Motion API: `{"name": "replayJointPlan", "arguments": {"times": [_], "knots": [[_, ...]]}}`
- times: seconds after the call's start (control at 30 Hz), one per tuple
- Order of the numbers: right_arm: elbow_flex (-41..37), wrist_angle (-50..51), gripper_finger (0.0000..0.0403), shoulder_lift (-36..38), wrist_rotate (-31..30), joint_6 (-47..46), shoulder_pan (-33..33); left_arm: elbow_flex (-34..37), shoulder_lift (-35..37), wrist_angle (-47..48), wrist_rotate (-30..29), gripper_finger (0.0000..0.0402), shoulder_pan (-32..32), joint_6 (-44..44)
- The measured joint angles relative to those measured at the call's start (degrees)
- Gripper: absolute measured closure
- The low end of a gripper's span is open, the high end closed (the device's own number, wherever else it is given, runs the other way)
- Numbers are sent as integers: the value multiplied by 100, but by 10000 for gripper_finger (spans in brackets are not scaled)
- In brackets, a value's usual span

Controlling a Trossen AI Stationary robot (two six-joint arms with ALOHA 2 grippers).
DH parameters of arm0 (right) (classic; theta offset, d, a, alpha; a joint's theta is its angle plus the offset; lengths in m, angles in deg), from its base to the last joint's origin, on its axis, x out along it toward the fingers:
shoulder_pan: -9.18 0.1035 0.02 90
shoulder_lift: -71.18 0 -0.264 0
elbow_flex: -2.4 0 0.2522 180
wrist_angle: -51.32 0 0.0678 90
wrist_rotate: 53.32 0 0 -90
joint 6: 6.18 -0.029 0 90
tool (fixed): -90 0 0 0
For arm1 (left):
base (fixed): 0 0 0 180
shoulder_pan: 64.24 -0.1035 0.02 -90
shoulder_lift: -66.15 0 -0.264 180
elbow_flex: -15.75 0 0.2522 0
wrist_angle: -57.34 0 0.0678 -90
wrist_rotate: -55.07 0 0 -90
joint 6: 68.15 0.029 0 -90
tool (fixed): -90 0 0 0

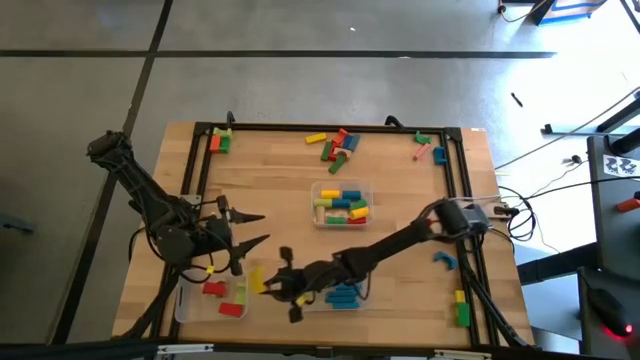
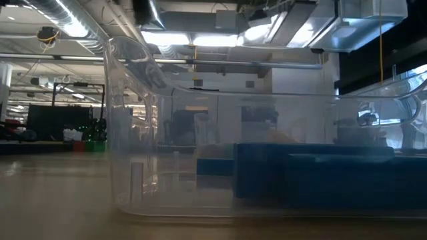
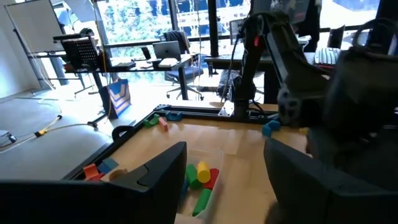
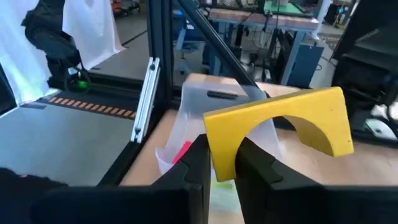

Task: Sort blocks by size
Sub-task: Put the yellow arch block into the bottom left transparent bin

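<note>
A yellow arch block (image 4: 280,121) is held by my right gripper (image 4: 221,149), which reaches across the near side of the table toward the left (image 1: 264,285). Just beyond it stands a clear tray (image 1: 195,300) holding red and green blocks. Another clear tray (image 2: 267,200) at the near middle holds blue blocks (image 1: 342,296). My left gripper (image 1: 262,227) hovers open at the left with nothing between its fingers, and it faces the centre tray (image 3: 208,190) of mixed blocks. My right gripper pinches one leg of the yellow arch (image 4: 222,155) between its two fingers. They come nearly level from the table's right. The rest of the arch (image 4: 311,118) juts out sideways past the fingers, lifted clear of the table.
Loose blocks lie at the far left corner (image 1: 220,140), the far middle (image 1: 336,146), the far right (image 1: 428,148) and along the right edge (image 1: 458,300). A dark frame rail (image 1: 330,128) borders the table. My right arm (image 1: 400,240) stretches across the near half.
</note>
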Motion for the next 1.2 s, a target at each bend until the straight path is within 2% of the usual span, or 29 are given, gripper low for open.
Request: {"name": "replayJointPlan", "arguments": {"times": [0.23,0.5,0.83,0.93,1.2], "knots": [[1079,-45,349,-910,141,90,-112,0,0,-47,2,192,0,0],[2124,-194,349,-1842,744,100,-254,0,0,-51,2,192,0,0],[2563,-136,345,-2296,634,63,-254,0,-2,-38,2,192,0,107],[2562,-70,321,-2297,581,58,-254,0,-2,-38,2,192,0,107],[2561,55,227,-2297,579,58,-251,0,-2,-38,2,192,0,87]]}}
